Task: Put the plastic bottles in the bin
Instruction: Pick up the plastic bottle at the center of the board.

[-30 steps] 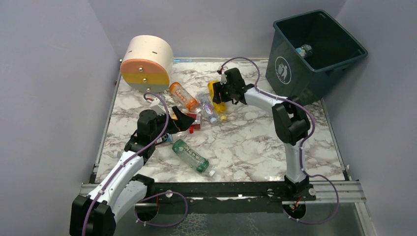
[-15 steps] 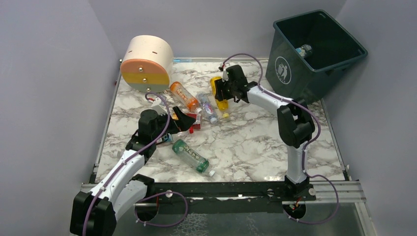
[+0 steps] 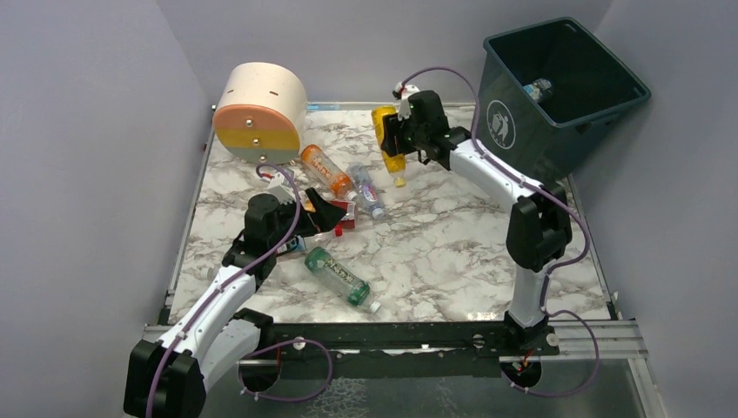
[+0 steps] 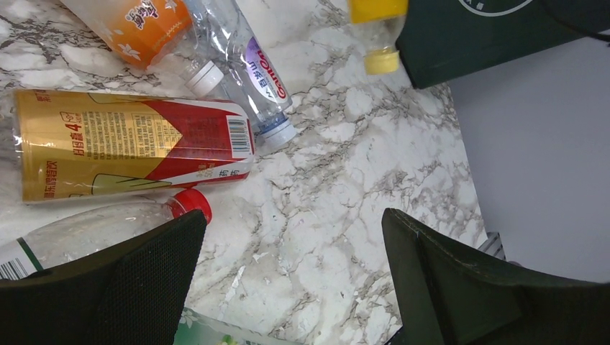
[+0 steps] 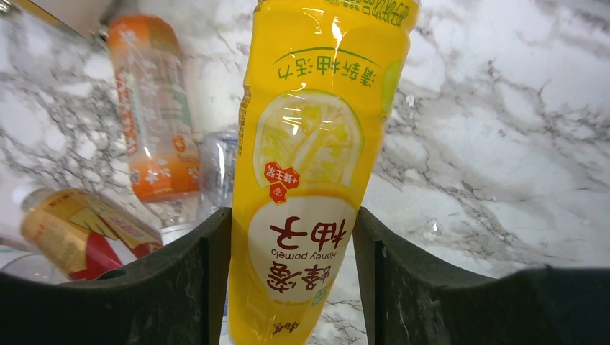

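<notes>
Right tool clamped on yellow-labelled plastic bottle, held cap-down over white marbled table; dark teal square plastic bin near, on its right. Left tool jaws apart, gold-and-red labelled bottle beyond its left finger.

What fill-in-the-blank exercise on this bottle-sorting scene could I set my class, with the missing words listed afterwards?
1. The held bottle, clamped in the right gripper, is coloured ____.
2. The left gripper hovers over the table with its jaws ____.
3. Inside the bin the top view shows exactly ____ visible bottle.
4. The cream cylinder sits at the table's far ____ corner.

Missing words: yellow; open; one; left.
</notes>
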You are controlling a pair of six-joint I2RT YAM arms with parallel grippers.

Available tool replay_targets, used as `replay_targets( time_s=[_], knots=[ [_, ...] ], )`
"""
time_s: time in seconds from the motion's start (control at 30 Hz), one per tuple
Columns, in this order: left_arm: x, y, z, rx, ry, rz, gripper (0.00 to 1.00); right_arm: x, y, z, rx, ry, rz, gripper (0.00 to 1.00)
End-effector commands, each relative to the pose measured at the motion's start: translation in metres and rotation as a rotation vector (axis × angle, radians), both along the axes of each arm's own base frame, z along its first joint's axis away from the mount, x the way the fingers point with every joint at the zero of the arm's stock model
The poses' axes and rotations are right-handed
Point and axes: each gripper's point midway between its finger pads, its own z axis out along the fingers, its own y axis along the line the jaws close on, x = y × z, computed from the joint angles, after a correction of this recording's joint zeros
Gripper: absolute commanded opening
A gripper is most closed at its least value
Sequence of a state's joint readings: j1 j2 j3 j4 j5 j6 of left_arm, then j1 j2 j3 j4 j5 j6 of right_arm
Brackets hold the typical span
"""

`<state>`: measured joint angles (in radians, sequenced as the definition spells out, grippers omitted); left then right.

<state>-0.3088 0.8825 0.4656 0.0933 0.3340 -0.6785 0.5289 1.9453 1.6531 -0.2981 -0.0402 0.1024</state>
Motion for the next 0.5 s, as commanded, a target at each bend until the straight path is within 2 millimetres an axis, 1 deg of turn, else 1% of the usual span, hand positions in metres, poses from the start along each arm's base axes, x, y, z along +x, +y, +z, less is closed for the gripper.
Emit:
replay_targets(
  time_s=[0.0,0.17,0.27,0.37,0.47],
  knots=[
    [-0.001,-0.004,0.012,-0.030,-0.037,-0.022,0.99,-0.003,-0.006,0.081,0.047,-0.136,-0.014,0.47],
    [-0.003,-0.002,0.015,-0.019,-0.038,-0.022,0.99,-0.008,-0.014,0.135,0.082,-0.224,-0.029,0.47],
    [-0.003,-0.002,0.016,-0.016,-0.039,-0.022,0.99,-0.009,-0.022,0.170,0.092,-0.284,-0.050,0.47],
    [-0.004,-0.002,0.016,-0.017,-0.038,-0.025,0.99,-0.008,-0.033,0.199,0.101,-0.336,-0.075,0.47],
    [-0.006,-0.002,0.017,-0.020,-0.039,-0.027,0.99,-0.006,-0.050,0.230,0.117,-0.388,-0.111,0.47]
  ],
)
